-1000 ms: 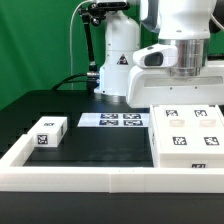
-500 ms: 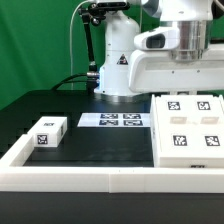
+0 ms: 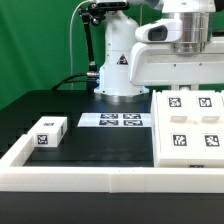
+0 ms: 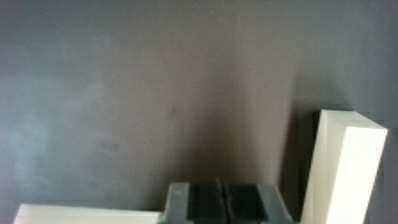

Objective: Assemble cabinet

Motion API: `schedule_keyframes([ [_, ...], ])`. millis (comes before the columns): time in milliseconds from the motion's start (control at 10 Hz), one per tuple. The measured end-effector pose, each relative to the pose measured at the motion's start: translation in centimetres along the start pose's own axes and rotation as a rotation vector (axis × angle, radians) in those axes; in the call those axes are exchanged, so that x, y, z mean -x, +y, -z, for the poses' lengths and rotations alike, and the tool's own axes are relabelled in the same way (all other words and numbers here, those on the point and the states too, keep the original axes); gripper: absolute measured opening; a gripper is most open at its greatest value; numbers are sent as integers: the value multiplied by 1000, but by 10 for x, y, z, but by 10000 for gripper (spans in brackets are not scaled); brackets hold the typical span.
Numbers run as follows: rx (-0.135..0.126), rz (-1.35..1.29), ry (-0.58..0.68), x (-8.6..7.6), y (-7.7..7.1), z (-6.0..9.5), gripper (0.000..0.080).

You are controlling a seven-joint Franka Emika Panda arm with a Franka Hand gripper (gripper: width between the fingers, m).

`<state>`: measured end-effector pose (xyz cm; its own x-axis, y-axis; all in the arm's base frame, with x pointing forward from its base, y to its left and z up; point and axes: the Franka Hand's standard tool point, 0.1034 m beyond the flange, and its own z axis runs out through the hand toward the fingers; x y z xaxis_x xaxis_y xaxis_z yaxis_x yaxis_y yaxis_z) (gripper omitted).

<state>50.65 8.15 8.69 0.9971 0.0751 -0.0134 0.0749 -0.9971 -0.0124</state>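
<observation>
- Cabinet point(image 3: 188, 128), the big white tagged box, sits on the black bench point(image 3: 100, 145) at the exterior view's right, just behind the white border rail point(image 3: 100, 178).
- Small white tagged block point(image 3: 47, 131) lies well apart at that view's left, with the marker board point(image 3: 112, 121) between them, further back.
- Tool point(image 4: 226, 200) hangs over dark bench in the wrist view; its jaws are together.

Tally, placed from the cabinet point(image 3: 190, 125):
- Cabinet: one. Square tags point(image 3: 180, 140) showing on its top: four.
- Small white block point(image 3: 47, 131): one, well apart toward the exterior view's left.
- Marker board point(image 3: 123, 121): one, between those two.
- Border rail point(image 3: 90, 178): one, just in front.
- Arm point(image 3: 185, 40): one, above.
</observation>
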Motion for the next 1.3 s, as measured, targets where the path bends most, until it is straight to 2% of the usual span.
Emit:
schedule_keyframes([
  [100,2,-2,-6,-2,1,12,2],
  [300,3,2,-10,-3,1,23,2],
  [700,3,3,-12,-2,1,20,2],
  [1000,5,-2,-31,-14,3,34,2],
  [1300,5,-2,-33,-12,3,32,2],
])
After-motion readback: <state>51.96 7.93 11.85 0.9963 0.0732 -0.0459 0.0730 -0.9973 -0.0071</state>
